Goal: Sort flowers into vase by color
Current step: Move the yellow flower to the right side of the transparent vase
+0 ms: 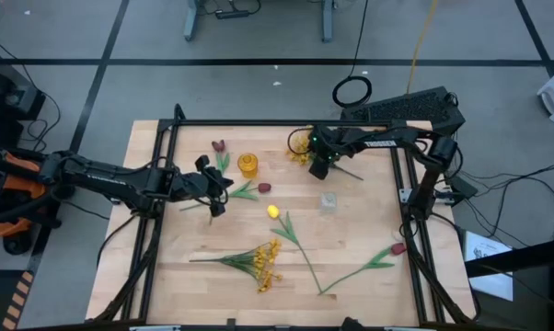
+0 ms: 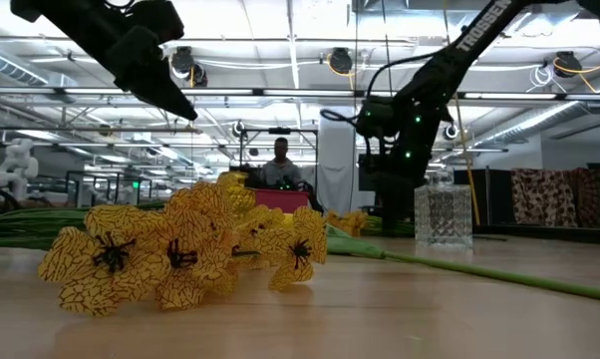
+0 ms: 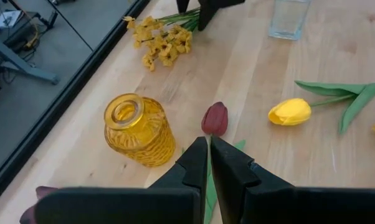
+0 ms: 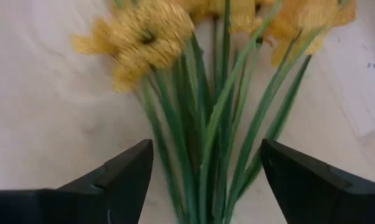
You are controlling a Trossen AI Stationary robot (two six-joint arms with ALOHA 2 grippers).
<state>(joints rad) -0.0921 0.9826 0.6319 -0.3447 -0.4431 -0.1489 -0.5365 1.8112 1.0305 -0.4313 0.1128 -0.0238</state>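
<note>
Yellow spray (image 2: 180, 249) fills the low view's foreground, lying flat on the table (image 1: 351, 230); from above I place it near 6 o'clock.

Left gripper (image 3: 209, 163): fingers pressed together, holding nothing, well above a red tulip (image 3: 215, 119). That tulip sits left of table centre, at about 9 o'clock. Yellow vase (image 3: 137, 129) stands upright just beside it, toward 11 o'clock.

Right gripper (image 4: 206, 168): fingers spread wide, straddling the stems of a second spray (image 4: 200, 25) at 12 o'clock; I can't tell whether they touch it.

Clear vase (image 1: 328, 202) upright just right of centre.

Other flowers:
- yellow tulip (image 1: 273, 211) at centre
- red tulip (image 1: 218, 145) at 10 o'clock
- red tulip (image 1: 398, 248) at 4 o'clock, long stem lying flat
</note>
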